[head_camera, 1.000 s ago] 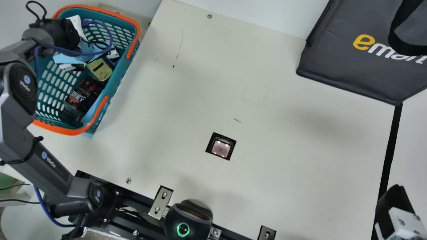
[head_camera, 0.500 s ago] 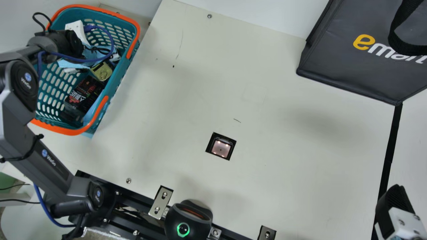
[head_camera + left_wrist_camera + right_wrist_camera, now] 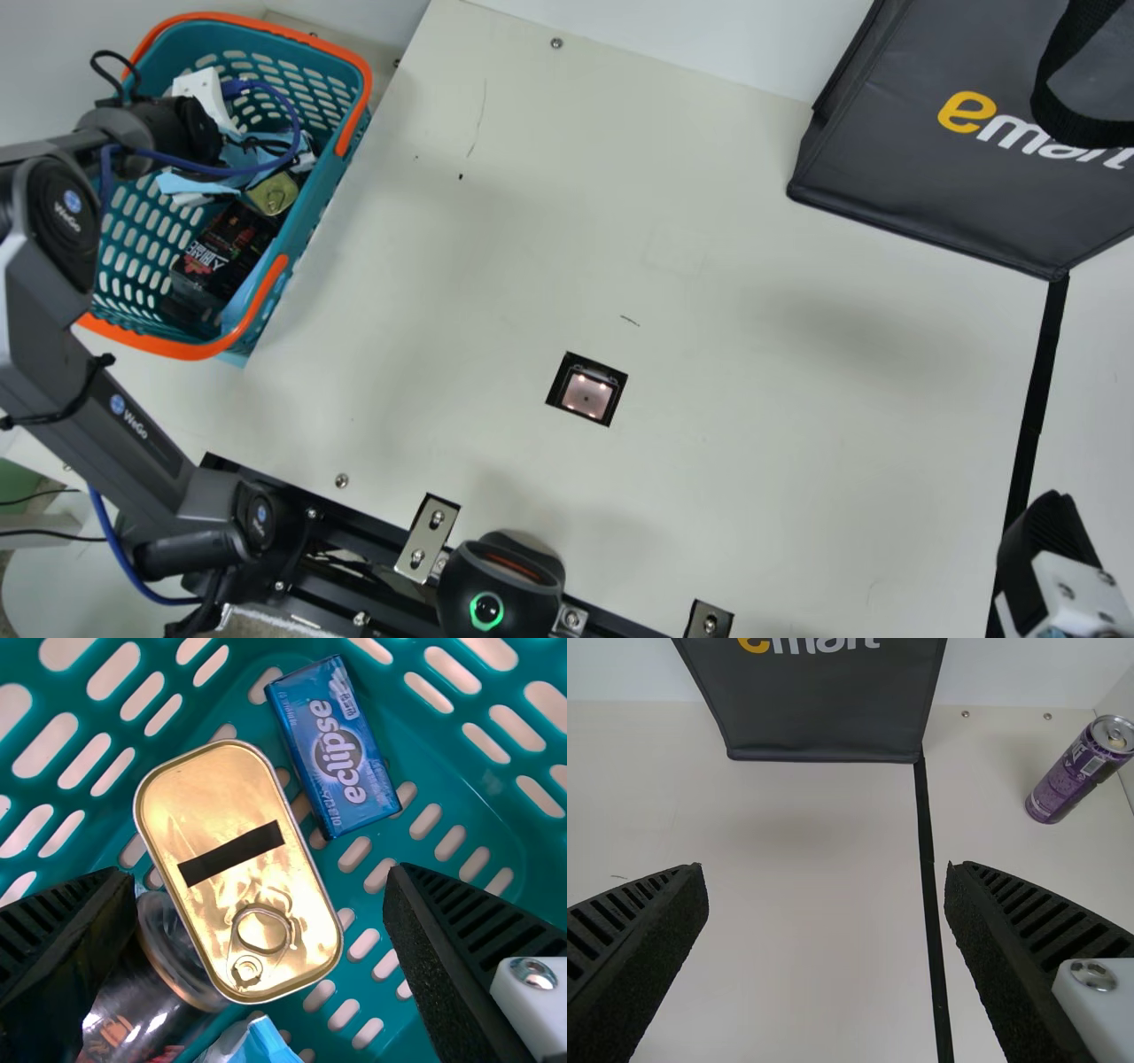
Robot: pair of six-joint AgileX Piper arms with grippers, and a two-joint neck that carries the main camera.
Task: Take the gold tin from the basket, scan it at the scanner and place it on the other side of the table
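Left gripper [image 3: 202,93] has moved a little to the right and nearer since the first frame, and its arm now leans over the one basket [image 3: 356,106] at far left, with its two fingers [image 3: 461,930] spread apart. Inside are one gold tin [image 3: 190,806] with a black strip, one blue packet [image 3: 332,744] with white lettering, and one dark container [image 3: 151,992]. Right gripper [image 3: 1050,540], at near right, also has two fingers spread; at far right is one bag [image 3: 930,186] with yellow and white lettering.
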